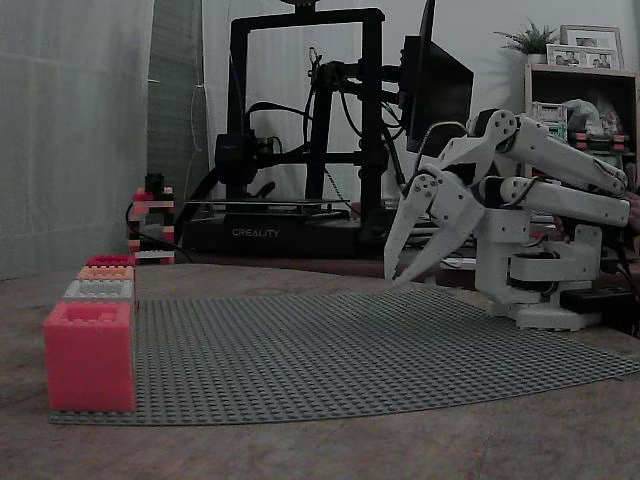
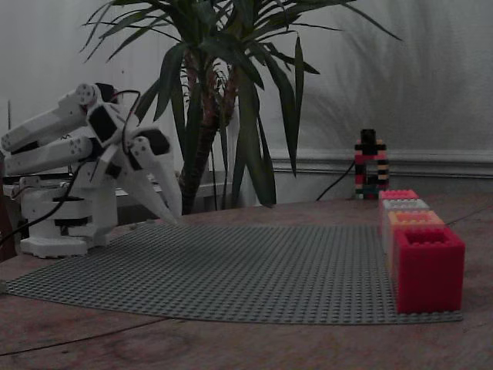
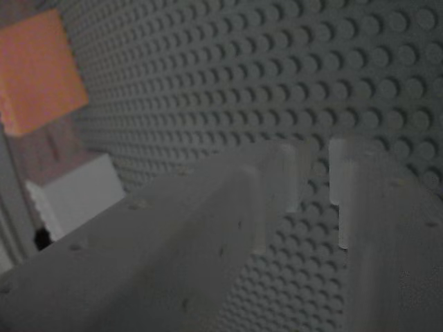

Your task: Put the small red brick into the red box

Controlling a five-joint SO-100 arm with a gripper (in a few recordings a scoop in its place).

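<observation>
Your gripper [image 1: 396, 279] hangs just above the near edge of the grey baseplate [image 1: 350, 345], close to the arm's base, tips pointing down. The wrist view shows its jaws narrowly parted, with bare studs visible through the slit and nothing between them. You cannot tell from here where the small red brick lies; nothing that small and red stands out on the open plate, so find it before you commit to a reach. The red box [image 2: 427, 266] is easier. It is the end one of a row of four boxes on the far edge of the plate, well apart from the gripper [image 2: 174, 219], at about 4 o'clock from it in that fixed view. In the opposite fixed view the red box [image 1: 110, 260] sits at the back of the row, at about 9 o'clock from the gripper, behind the pinkish-coral box [image 1: 88, 355]. My judgement: the pick has not begun, and the carry will cross the whole plate.
</observation>
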